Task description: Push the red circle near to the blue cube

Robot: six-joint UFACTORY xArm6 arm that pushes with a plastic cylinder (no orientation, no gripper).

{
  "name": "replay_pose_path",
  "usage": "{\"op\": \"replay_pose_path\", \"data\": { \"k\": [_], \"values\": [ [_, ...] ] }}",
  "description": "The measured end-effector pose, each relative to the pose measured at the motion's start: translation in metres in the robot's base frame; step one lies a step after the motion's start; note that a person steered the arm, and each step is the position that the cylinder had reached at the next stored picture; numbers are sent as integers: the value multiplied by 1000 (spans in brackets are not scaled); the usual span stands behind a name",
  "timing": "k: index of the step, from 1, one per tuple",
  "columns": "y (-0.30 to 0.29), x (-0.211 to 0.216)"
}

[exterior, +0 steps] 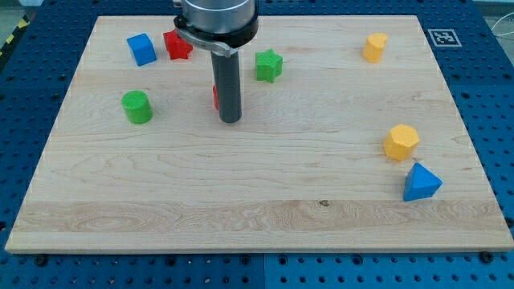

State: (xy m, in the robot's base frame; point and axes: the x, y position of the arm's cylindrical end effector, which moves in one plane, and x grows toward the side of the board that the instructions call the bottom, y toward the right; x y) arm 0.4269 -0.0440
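Our arm has no claw to open or shut, just a dark rod. Our tip (230, 120) sits on the desk (257, 201). The red circle (215, 97) peeks out from behind the rod, on the view's left side, touching it or nearly. The blue cube (141, 49) is farther to the view's upper left. So we think the push must go up and left.
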Motion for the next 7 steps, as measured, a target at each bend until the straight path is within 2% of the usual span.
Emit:
{"op": "replay_pose_path", "data": {
  "k": [2,4,7],
  "values": [
    [-3,-43],
    [20,-59],
    [-46,-65]
  ]
}}
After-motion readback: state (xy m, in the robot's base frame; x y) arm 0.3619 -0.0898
